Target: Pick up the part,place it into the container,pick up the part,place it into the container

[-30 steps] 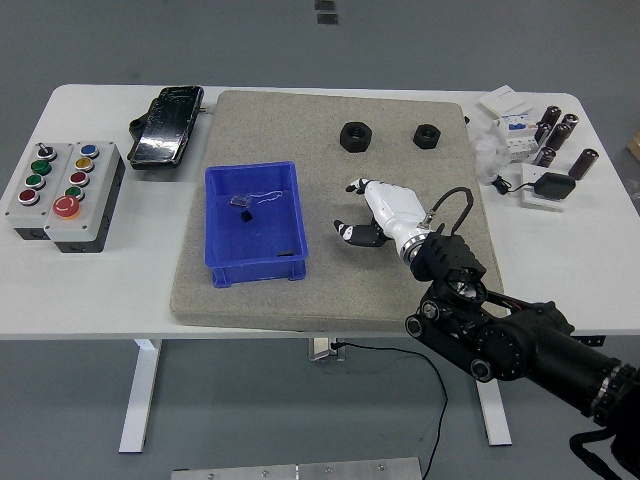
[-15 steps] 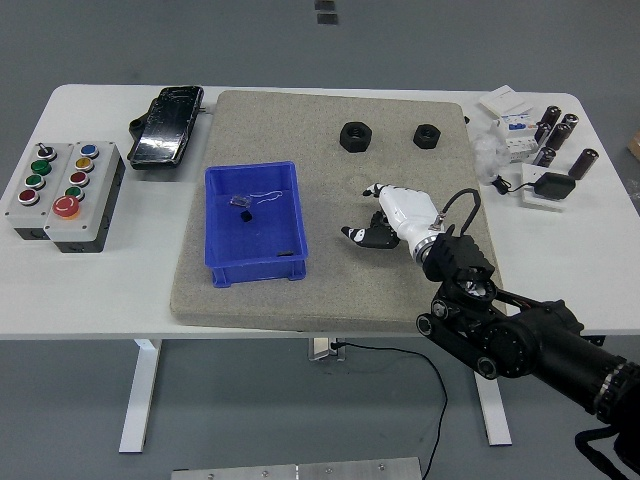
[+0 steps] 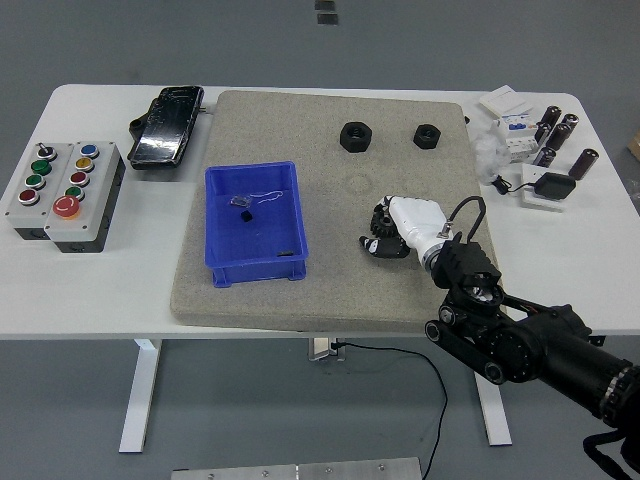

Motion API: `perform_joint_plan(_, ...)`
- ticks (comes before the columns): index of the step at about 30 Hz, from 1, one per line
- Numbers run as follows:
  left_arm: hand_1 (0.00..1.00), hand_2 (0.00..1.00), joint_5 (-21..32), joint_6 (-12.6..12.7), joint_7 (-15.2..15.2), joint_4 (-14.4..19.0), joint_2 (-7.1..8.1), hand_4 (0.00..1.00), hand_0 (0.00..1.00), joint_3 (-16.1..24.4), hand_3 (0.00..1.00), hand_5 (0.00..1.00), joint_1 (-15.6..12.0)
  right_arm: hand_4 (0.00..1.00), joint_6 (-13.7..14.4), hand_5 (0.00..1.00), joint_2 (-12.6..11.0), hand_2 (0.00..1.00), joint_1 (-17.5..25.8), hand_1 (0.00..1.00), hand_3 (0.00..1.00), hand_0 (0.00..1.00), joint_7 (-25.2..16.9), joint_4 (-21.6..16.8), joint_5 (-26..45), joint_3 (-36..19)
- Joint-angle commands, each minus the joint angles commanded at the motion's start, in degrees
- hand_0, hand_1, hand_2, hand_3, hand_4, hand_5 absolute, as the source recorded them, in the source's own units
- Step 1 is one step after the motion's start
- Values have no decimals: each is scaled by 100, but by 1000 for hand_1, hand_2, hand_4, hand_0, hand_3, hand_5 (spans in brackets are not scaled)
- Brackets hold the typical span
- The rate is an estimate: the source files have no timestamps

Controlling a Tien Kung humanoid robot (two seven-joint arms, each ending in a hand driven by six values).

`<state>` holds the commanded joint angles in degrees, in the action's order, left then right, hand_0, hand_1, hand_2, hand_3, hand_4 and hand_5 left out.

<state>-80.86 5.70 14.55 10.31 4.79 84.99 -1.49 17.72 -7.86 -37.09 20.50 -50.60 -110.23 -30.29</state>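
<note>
Two black hex-nut parts sit at the back of the grey mat, one (image 3: 354, 135) to the left and one (image 3: 428, 135) to the right. The blue container (image 3: 256, 222) stands on the mat's left half, with a small dark piece and a thin wire inside. My right hand (image 3: 388, 232), white with black fingertips, hovers over the mat to the right of the container, well in front of the nuts. Its fingers are curled in around a small black gear. The left arm is out of view.
A grey mat (image 3: 330, 290) covers the table's middle. A button box (image 3: 62, 193) and a black device (image 3: 166, 125) lie at the left. Dark cylinders (image 3: 556, 130), white boxes (image 3: 505, 103) and a black adapter (image 3: 550, 185) lie at the right.
My right hand has drawn back to the right and toward the near edge, and its fingers have curled in from a spread pose.
</note>
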Motion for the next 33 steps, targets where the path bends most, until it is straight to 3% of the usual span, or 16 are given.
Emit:
perform_joint_plan(1, 624, 582, 2, 0, -2, 0, 0, 713, 658, 0, 615, 359, 0, 443, 11, 236, -3, 625, 3, 643, 683, 557, 21, -10, -30, 5)
perform_joint_plan(2, 624, 582, 1, 0, -3, 0, 1, 713, 658, 0, 615, 360, 1, 364, 17, 2, -5, 480, 5, 538, 519, 488, 40, -19, -56, 9)
perform_joint_plan(13, 624, 582, 25, -11, -26, 0, -6, 713, 658, -5, 616, 362, 4, 323, 131, 2, -52, 456, 5, 530, 467, 484, 127, -121, -273, 21)
perform_joint_plan(20, 624, 583, 26, -19, -27, 0, -7, 715, 658, 5, 616, 367, 2, 362, 132, 2, -149, 458, -155, 536, 475, 504, 296, -800, -479, -26)
perform_joint_plan(29, 624, 583, -3, -33, -20, 0, -20, 716, 658, 29, 616, 369, 11, 369, 172, 2, 248, 457, -331, 533, 480, 519, 396, -1829, -643, 584)
perform_joint_plan(33, 624, 584, -31, -37, -2, 0, -13, 716, 658, 51, 617, 369, 15, 389, 225, 2, 418, 465, -459, 538, 482, 534, 434, -1868, -614, 1012)
